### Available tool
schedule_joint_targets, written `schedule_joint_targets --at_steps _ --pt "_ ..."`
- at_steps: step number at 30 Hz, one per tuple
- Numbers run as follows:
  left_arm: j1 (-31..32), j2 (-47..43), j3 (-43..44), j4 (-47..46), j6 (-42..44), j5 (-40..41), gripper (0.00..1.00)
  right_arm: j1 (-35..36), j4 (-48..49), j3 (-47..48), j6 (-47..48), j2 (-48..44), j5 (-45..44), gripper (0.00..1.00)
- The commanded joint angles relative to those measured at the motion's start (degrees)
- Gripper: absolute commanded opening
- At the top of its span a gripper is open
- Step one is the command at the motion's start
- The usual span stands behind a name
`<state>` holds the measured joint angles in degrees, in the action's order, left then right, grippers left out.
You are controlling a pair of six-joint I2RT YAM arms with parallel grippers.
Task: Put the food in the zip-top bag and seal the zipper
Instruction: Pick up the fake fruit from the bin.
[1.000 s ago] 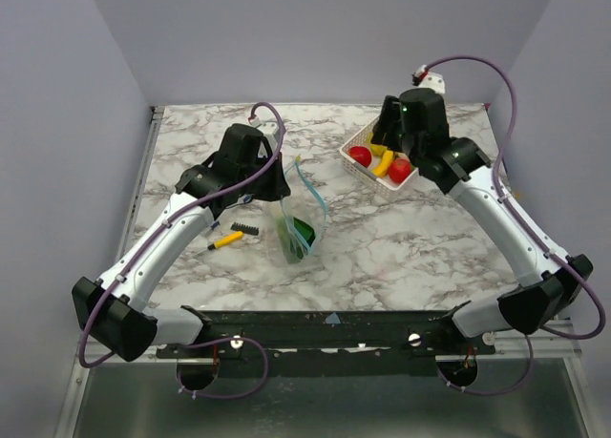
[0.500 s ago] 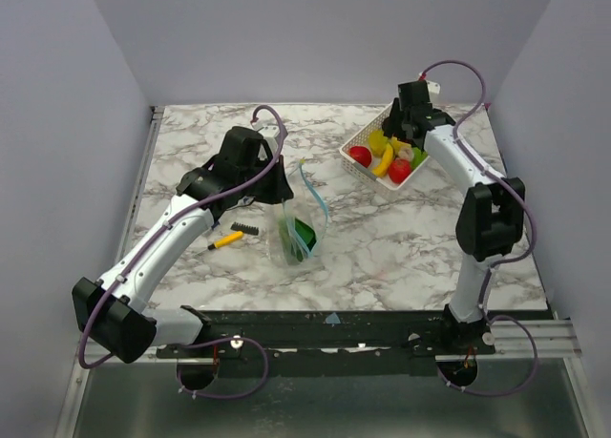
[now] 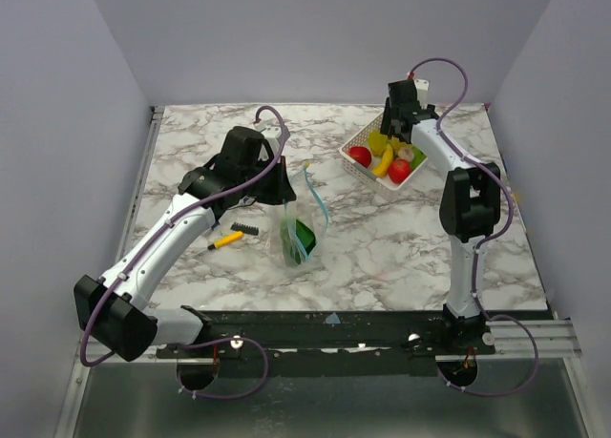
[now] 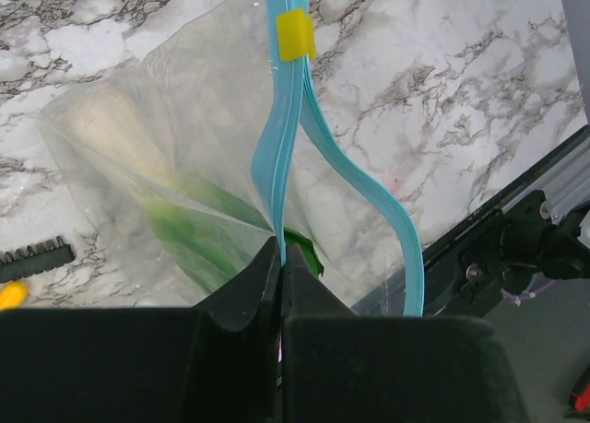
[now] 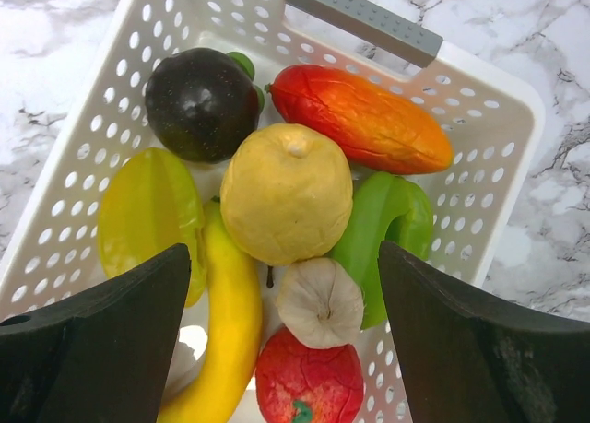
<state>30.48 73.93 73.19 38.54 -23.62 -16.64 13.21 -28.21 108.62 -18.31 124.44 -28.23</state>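
Left gripper [image 4: 279,252] clamped on light blue zipper strip [image 4: 286,137] of crinkly clear plastic bag [image 4: 166,165]; right gripper [image 5: 284,257] spread wide, empty.
Glossy plastic toy fruits [image 5: 286,193] in white perforated basket [image 5: 479,119] lie just below right fingers.

From the top view we look down from above and behind the arm bases on the whole table [image 3: 401,247], far enough off to take in both arms, the zip-top bag [image 3: 291,219] and the white basket [image 3: 355,168]. The left wrist view sets us right behind the left claw [image 4: 280,257], very near the bag, while the right wrist view hangs close over the basket, looking almost straight down between the fingers of the right claw [image 5: 284,257]. Each shares only its own patch with the top view: bag, then basket.
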Motion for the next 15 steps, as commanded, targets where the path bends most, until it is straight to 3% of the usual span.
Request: schedule_joint_targets --at_steps 1,15 --pt "-0.1 0.4 0.0 -1.9 0.0 -2.3 0.00 -1.3 2.1 2.0 2.3 3.3 -2.7 0.86" --pt "0.0 0.2 -0.7 -3.1 0.1 -4.8 0.00 -2.7 8.0 -0.2 5.2 8.2 4.0 0.85"
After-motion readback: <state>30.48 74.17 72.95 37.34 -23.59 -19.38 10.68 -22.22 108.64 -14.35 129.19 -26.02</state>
